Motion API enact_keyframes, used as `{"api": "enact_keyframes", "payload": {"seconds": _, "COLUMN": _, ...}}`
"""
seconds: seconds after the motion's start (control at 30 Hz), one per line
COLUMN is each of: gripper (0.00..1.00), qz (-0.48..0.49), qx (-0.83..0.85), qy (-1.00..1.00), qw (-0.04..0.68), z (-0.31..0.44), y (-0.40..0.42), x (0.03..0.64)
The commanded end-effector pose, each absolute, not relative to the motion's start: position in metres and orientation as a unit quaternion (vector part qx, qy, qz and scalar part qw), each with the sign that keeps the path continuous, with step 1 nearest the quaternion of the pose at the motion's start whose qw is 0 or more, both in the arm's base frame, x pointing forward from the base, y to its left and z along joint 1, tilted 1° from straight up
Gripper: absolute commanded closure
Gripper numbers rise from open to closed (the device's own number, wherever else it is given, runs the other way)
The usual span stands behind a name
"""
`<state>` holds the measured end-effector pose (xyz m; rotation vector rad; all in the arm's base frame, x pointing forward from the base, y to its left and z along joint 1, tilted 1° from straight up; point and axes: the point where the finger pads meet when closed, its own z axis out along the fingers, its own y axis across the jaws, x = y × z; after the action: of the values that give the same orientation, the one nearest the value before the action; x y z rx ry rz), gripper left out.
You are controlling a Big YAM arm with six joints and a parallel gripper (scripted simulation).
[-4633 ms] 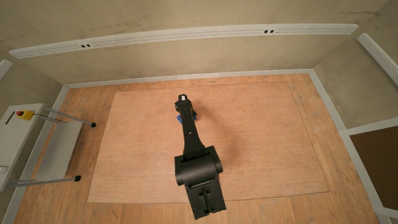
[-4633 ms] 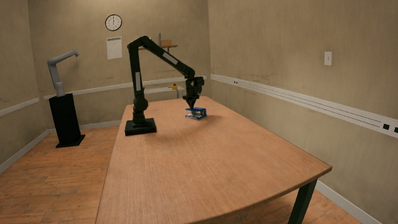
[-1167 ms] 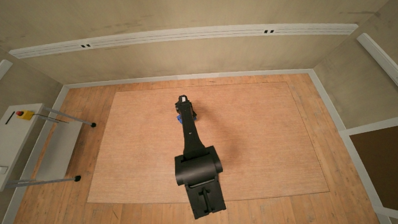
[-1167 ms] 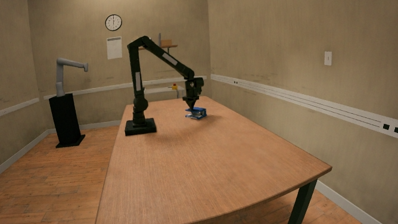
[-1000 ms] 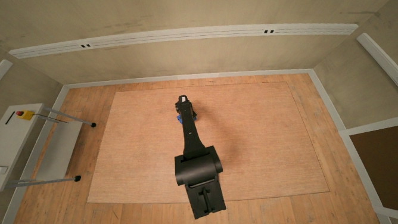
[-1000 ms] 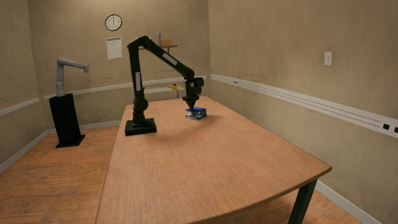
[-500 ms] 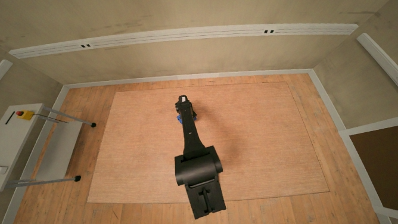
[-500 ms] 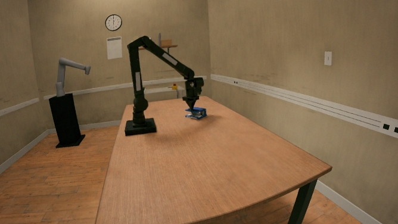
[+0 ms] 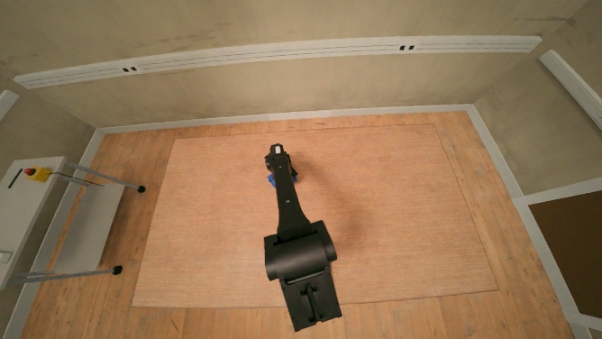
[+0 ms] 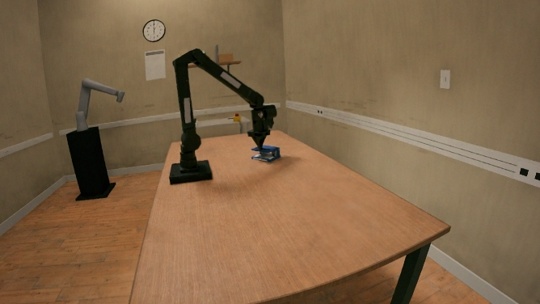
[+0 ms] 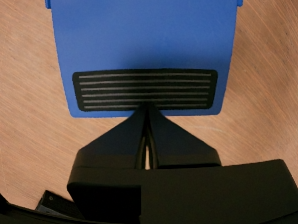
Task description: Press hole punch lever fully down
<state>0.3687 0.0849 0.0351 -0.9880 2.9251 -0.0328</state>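
A blue hole punch (image 11: pixel 141 36) stands on the wooden table, its lever bearing a black ribbed grip pad (image 11: pixel 144 88). My gripper (image 11: pixel 147 109) is shut and empty, pointing straight down with its fingertips meeting the near edge of the grip pad. In the exterior view the gripper (image 10: pixel 259 144) stands on top of the punch (image 10: pixel 266 154), near the table's far middle. In the top view the arm hides most of the punch (image 9: pixel 271 179). I see no paper plainly; it may be hidden under the lever.
The arm's base (image 10: pixel 190 171) sits on the table's far left edge. A second grey arm on a black pedestal (image 10: pixel 89 159) stands on the floor at the left. A side table with a yellow stop button (image 9: pixel 37 173) is off to the left.
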Motion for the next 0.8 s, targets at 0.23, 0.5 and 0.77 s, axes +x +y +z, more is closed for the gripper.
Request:
{"api": "enact_keyframes", "payload": {"seconds": 0.23, "gripper": 1.00, "qz": -0.003, "qx": -0.328, "qy": 0.944, "qw": 0.016, "z": 0.049, "y": 0.094, "x": 0.382}}
{"api": "enact_keyframes", "payload": {"seconds": 0.5, "gripper": 1.00, "qz": -0.003, "qx": -0.326, "qy": 0.945, "qw": 0.004, "z": 0.053, "y": 0.090, "x": 0.376}}
{"api": "enact_keyframes", "payload": {"seconds": 0.77, "gripper": 1.00, "qz": -0.005, "qx": -0.323, "qy": 0.946, "qw": 0.007, "z": 0.063, "y": 0.088, "x": 0.378}}
